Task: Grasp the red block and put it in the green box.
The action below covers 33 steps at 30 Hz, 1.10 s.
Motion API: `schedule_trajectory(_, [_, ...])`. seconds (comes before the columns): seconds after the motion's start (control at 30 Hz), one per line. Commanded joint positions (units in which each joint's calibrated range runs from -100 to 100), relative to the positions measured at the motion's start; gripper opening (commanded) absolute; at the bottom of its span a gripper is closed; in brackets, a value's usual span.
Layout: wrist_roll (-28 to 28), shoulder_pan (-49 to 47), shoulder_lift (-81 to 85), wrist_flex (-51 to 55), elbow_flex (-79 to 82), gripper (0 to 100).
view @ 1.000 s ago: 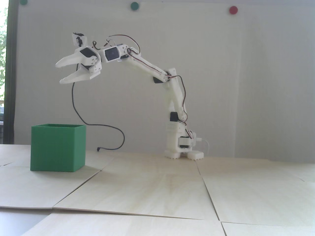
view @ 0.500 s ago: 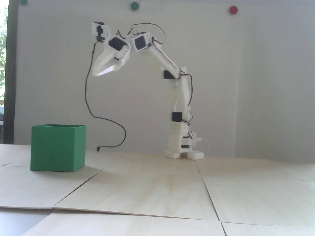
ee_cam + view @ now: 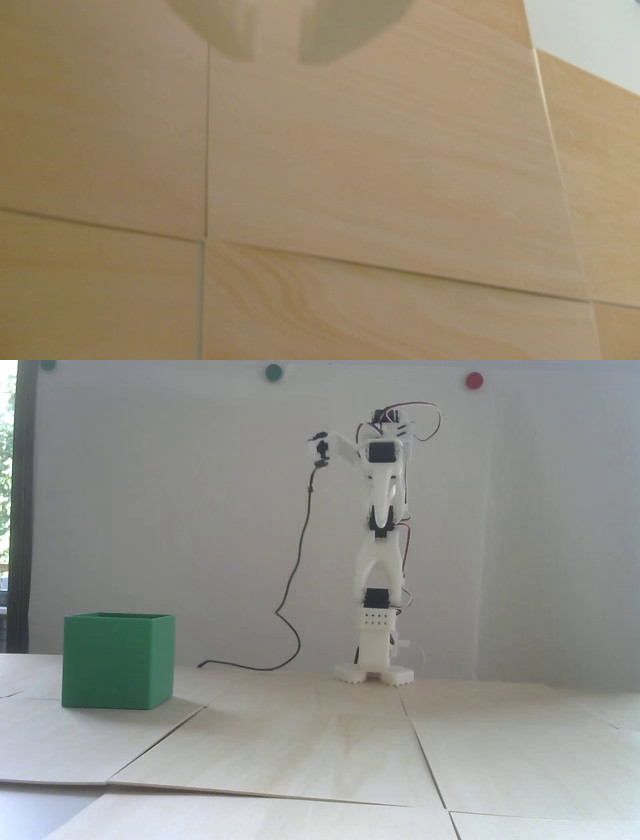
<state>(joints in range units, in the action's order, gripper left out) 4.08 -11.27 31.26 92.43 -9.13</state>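
Fixed view: green box (image 3: 118, 660) well left of jaws (image 3: 381, 522).

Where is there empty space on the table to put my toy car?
Lots: the wooden table is bare from the green box across to the right edge, in front of the robot's base. Only behind, between box and base, a black cable lies.

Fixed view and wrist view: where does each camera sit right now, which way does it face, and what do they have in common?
Fixed view: low at table height, facing the wall; shows the whole arm upright and front-on, the green box at left, three wall dots above.
Wrist view: rides on the arm, looking down at the table; only the blurred gripper tips show at the top edge.
Shared: the pale wooden table panels with their seams. The red block appears in neither.
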Motion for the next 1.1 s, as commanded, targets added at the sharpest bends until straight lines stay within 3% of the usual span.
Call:
schedule_trajectory(0.0, [3.4, -4.2, 8.1, -16.8, 21.3, 2])
schedule_trajectory(0.2, [3.4, -3.6, 18.1, -48.8, 51.6, 2])
schedule_trajectory(0.3, [2.7, -3.7, 21.9, -53.9, 59.2, 2])
schedule_trajectory(0.5, [-9.6, -5.3, 31.6, -55.2, 70.9, 2])
schedule_trajectory(0.63, [-12.2, -5.4, 36.4, -53.8, 75.2, 2])
schedule_trajectory(0.87, [-25.3, -7.3, 44.7, -44.9, 83.8, 2])
schedule_trajectory(1.07, [-31.7, -10.1, 51.7, -43.6, 92.5, 2])
